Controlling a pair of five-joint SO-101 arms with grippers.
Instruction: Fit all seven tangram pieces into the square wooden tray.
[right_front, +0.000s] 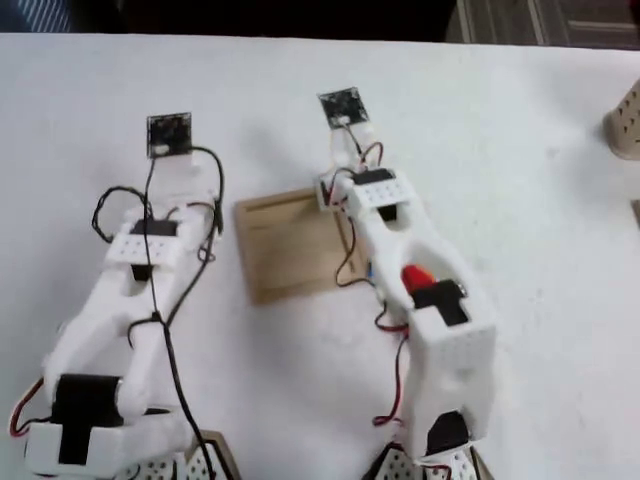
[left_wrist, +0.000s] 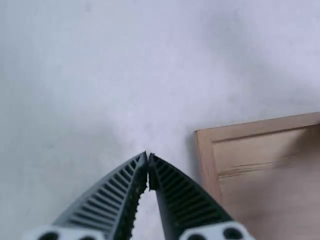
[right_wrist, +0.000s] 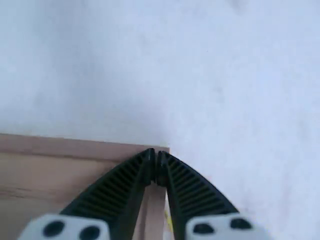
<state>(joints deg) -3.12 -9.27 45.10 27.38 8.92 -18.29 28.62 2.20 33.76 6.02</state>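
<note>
Flanking the wooden tray (right_front: 285, 250), both pinched together: left gripper (left_wrist: 148, 159) at ten o'clock, right gripper (right_wrist: 155, 156) over its one-o'clock corner.

A white table (right_front: 520, 150) carries the square wooden tray (right_front: 290, 245), lying flat.

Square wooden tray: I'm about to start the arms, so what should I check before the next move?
1. Square wooden tray flat on the white table, between the arms: ok.
2. Left gripper shut, over table beside the tray's corner: ok.
3. Right gripper shut, over the tray's corner rim: ok.
4. Piece in a gripper: not ok, nothing between either's tips.
5. Where the tangram pieces lie: cannot tell.
</note>
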